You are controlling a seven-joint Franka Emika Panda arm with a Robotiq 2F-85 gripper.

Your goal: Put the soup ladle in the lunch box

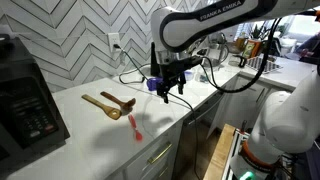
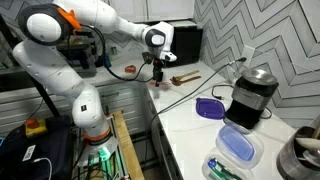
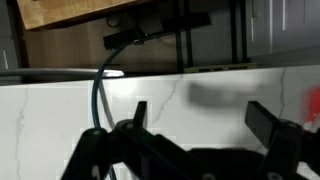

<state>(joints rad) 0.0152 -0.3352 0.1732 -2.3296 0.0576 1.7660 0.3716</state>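
The soup ladle (image 1: 121, 100) is dark brown wood and lies on the white counter, touching a lighter tan wooden spoon (image 1: 101, 104); it also shows in an exterior view (image 2: 184, 77). The purple-blue lunch box (image 1: 152, 85) sits low on the counter just beside my gripper and shows in both exterior views (image 2: 208, 107). My gripper (image 1: 172, 91) hangs above the counter between the ladle and the lunch box, open and empty (image 2: 160, 82). The wrist view shows both fingers apart (image 3: 200, 125) over bare marble; neither the ladle nor the lunch box shows there.
A small red-orange utensil (image 1: 135, 126) lies near the counter's front edge. A large black appliance (image 1: 25, 100) stands at one end. A black grinder (image 2: 250, 95) and a clear blue-rimmed container (image 2: 238, 146) stand at the other. A black cable (image 3: 98, 95) crosses the counter.
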